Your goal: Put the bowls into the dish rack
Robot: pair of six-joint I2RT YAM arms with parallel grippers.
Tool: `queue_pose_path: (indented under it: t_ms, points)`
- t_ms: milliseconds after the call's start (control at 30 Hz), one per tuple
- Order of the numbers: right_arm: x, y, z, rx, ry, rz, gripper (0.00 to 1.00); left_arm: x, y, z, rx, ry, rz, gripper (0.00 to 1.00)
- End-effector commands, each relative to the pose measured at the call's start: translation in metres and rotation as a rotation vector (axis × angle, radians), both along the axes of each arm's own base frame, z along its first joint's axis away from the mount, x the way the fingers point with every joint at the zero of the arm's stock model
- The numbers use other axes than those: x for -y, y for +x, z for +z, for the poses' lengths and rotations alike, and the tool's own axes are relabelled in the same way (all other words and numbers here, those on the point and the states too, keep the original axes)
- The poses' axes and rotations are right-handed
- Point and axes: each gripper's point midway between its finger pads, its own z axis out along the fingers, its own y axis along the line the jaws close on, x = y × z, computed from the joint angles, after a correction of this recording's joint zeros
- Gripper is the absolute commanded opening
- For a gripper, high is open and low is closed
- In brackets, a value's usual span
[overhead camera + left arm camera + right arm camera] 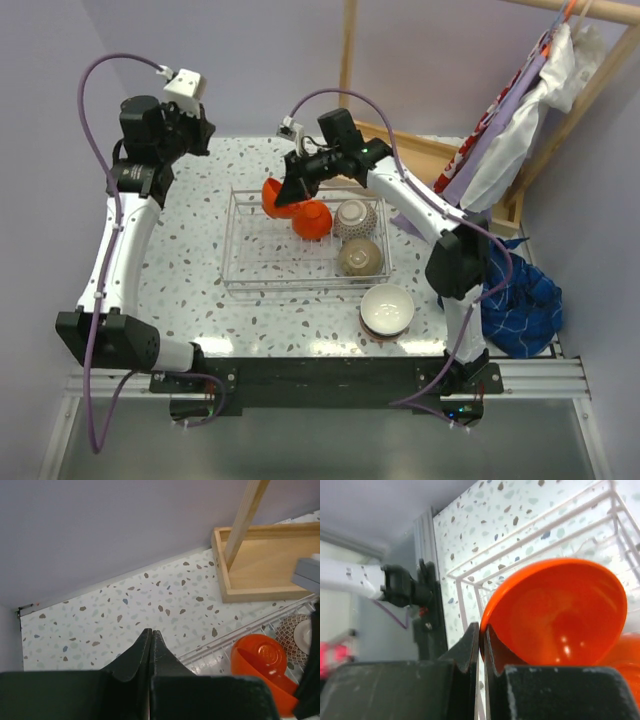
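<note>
From where I stand, the right pincer [481, 632] is closed tight on the rim of a plain orange bowl [560, 615], a thin edge grip. It suits a bowl that small, since the wall is the only part narrow enough to pinch. The bowl hangs tilted, its hollow facing the wrist camera, over the wire dish rack [232, 235] at about the rack's 11 o'clock corner. I judge the tilt is meant to let it go down on edge beside the others rather than flat.

Just beside it, toward 4 o'clock, a second orange bowl [313, 220] lies in the rack. A red-patterned bowl [355, 218] sits at the rack's 2 o'clock and a tan-brown bowl [360, 257] at its 4 o'clock. They fill the right half and leave the left half of the rack bare.

A pale bowl [387, 308] waits on the bench [190, 260] outside the rack, near its 5 o'clock corner, not yet loaded.

The left pincer [151, 636] is fully closed on nothing, held up over the bench's 10 o'clock area. It looks parked clear of the working arm.
</note>
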Motion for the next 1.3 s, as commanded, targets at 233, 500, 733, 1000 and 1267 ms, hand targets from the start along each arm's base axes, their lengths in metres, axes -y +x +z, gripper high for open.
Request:
queue_pose_path:
  t_ms: [233, 500, 733, 1000, 1267]
  points:
    - [-0.028, 0.056, 0.021, -0.369, 0.421, -0.142, 0.00, 0.016, 0.013, -0.032, -0.018, 0.195, -0.065, 0.00]
    - [-0.018, 0.082, -0.015, -0.439, 0.446, -0.275, 0.00, 0.032, 0.004, -0.102, -0.131, 0.300, -0.151, 0.00]
    - [-0.007, 0.093, -0.029, -0.435, 0.452, -0.430, 0.00, 0.034, 0.005, -0.135, -0.169, 0.359, -0.176, 0.00]
    - [-0.003, 0.099, -0.045, -0.463, 0.431, -0.510, 0.00, 0.044, 0.005, -0.155, -0.209, 0.376, -0.229, 0.00]
    - [0.010, 0.097, -0.056, -0.459, 0.380, -0.606, 0.00, 0.054, -0.008, -0.192, -0.273, 0.430, -0.305, 0.00]
